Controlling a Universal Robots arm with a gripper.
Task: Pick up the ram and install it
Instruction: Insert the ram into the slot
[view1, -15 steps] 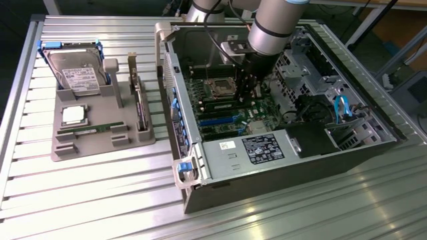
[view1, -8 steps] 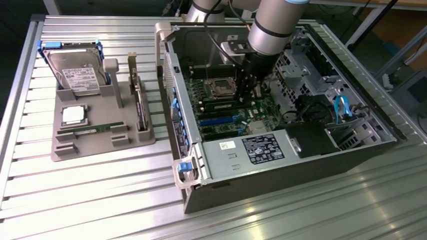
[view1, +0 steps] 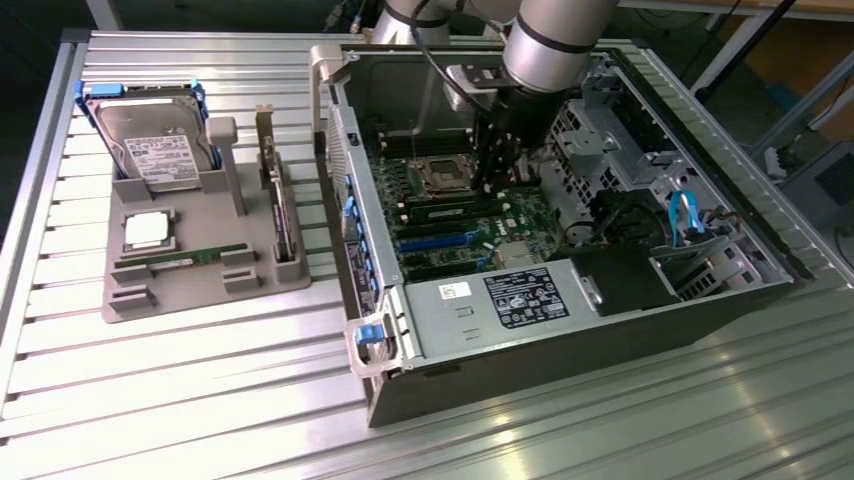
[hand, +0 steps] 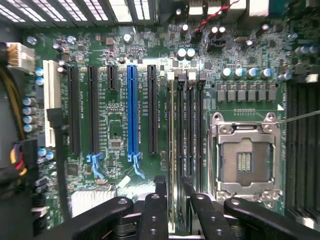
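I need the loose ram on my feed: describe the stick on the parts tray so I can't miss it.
Find the grey parts tray on the exterior view's left of the open computer case. Just on the camera side of its square silver processor chip the ram lies flat: a thin green strip, unlike the larger card standing on edge.

the gripper (hand: 173, 187), fingers spread, straddles the ram (hand: 172, 125) standing in a motherboard (hand: 115, 135) slot.
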